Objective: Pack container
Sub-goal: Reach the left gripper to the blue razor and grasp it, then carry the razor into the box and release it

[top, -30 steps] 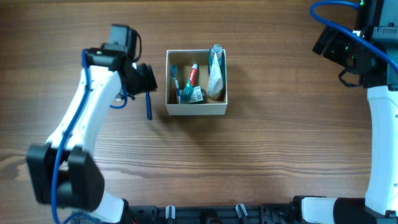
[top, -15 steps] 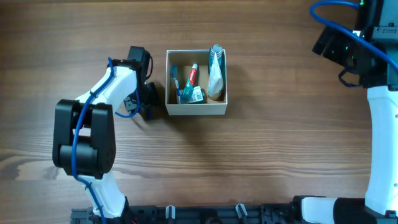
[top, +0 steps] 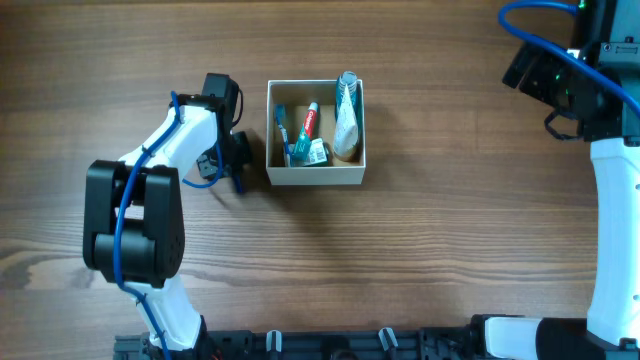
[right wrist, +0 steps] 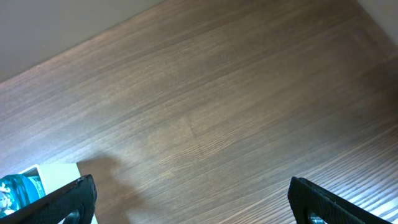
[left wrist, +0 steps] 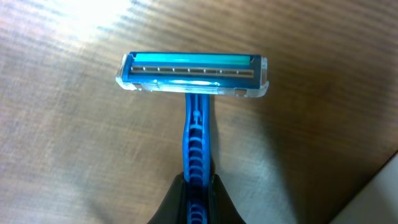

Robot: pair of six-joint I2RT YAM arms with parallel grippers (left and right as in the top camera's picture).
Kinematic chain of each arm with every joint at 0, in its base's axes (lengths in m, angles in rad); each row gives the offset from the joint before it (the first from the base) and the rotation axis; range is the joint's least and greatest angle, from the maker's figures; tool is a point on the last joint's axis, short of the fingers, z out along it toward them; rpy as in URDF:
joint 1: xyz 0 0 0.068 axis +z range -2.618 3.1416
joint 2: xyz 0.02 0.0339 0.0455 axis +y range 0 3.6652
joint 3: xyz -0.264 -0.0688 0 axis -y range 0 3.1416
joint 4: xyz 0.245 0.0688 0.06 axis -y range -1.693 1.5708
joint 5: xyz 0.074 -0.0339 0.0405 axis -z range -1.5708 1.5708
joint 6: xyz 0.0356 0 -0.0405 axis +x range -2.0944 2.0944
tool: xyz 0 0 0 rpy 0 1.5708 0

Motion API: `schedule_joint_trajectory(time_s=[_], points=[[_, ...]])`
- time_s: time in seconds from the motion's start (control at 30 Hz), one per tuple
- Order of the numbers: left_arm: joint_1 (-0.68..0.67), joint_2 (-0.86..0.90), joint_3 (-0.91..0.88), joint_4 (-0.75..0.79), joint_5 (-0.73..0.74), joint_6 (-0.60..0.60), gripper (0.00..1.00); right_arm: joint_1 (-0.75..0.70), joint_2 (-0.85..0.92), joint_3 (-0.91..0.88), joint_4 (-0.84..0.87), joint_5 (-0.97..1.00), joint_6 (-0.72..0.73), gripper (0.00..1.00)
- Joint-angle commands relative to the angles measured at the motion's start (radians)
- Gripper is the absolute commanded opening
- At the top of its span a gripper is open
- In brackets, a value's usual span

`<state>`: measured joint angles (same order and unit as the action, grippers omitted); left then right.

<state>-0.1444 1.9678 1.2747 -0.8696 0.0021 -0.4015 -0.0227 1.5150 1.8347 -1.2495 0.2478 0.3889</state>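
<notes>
Overhead: we look down on a wooden table (top: pixel 440 250). The container (top: pixel 316 178), a square white-walled box, sits midway between left and right, toward the far side. It already holds a red-and-white toothpaste tube (top: pixel 311 121) among other toiletries. The left gripper (top: pixel 237 165) is low, just beside the box's left wall, and a blue razor (top: pixel 239 184) shows beneath it. The right arm (top: pixel 600 180) stands at the right edge, well apart, leaving the box free.

Left wrist: the razor (left wrist: pixel 194 118) fills the view, head pointing away from the camera. Two dark fingers (left wrist: pixel 177 199) close narrowly on the near end of its handle. We judge this end grip leaves the head clear for lifting over the wall. Whether the razor rests on the wood, we cannot tell.

Right wrist: the right gripper (right wrist: pixel 193 202) is spread wide and holds nothing above bare wood. The container's white corner (right wrist: pixel 56 171) shows at the lower left.
</notes>
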Motion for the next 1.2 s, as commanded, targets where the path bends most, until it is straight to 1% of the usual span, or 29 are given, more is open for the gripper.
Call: schedule_joint_trajectory(time_s=[0.0, 0.17, 0.27, 0.33, 0.37, 0.47, 0.6, 0.7, 0.73, 0.8, 0.83, 0.87, 0.93, 1.1, 1.17], points=[[0.009, -0.157, 0.065, -0.087, 0.016, 0.005, 0.04, 0.0, 0.006, 0.003, 0.003, 0.007, 0.005, 1.0], [-0.023, -0.325, 0.142, -0.166, 0.016, 0.005, 0.04, 0.0, 0.006, 0.003, 0.003, 0.007, 0.006, 1.0], [-0.072, -0.427, 0.146, -0.137, 0.016, 0.005, 0.04, 0.0, 0.006, 0.003, 0.003, 0.007, 0.006, 1.0], [-0.117, -0.462, 0.146, -0.103, 0.016, 0.004, 0.04, 0.0, 0.006, 0.003, 0.003, 0.007, 0.005, 1.0], [-0.175, -0.462, 0.145, -0.049, 0.015, 0.004, 0.04, 0.0, 0.006, 0.003, 0.003, 0.007, 0.006, 1.0], [-0.225, -0.413, 0.145, 0.002, 0.015, 0.004, 0.04, 0.0, 0.006, 0.003, 0.003, 0.007, 0.006, 1.0], [-0.253, -0.299, 0.145, 0.089, 0.016, 0.005, 0.04, 0.0, 0.006, 0.003, 0.003, 0.007, 0.005, 1.0], [-0.258, -0.224, 0.145, 0.147, 0.055, 0.005, 0.04, 0.0, 0.006, 0.003, 0.003, 0.007, 0.005, 1.0], [-0.257, -0.208, 0.145, 0.159, 0.075, 0.005, 0.07, 0.0, 0.006, 0.003, 0.003, 0.007, 0.006, 1.0], [-0.257, -0.193, 0.145, 0.167, 0.095, 0.005, 0.34, 0.0, 0.006, 0.003, 0.003, 0.007, 0.006, 1.0], [-0.257, -0.193, 0.145, 0.167, 0.093, 0.005, 0.39, 0.0, 0.006, 0.003, 0.003, 0.007, 0.005, 1.0], [-0.255, -0.198, 0.145, 0.165, 0.089, 0.005, 0.48, 0.0, 0.006, 0.003, 0.003, 0.007, 0.005, 1.0], [-0.246, -0.22, 0.146, 0.155, 0.079, 0.005, 1.0, 0.0, 0.006, 0.003, 0.003, 0.007, 0.005, 1.0], [-0.195, -0.346, 0.147, 0.072, 0.041, 0.005, 1.0, 0.0, 0.006, 0.003, 0.003, 0.007, 0.006, 1.0], [-0.177, -0.425, 0.147, 0.021, -0.016, 0.005, 1.0, 0.0, 0.006, 0.003, 0.003, 0.007, 0.005, 1.0]])
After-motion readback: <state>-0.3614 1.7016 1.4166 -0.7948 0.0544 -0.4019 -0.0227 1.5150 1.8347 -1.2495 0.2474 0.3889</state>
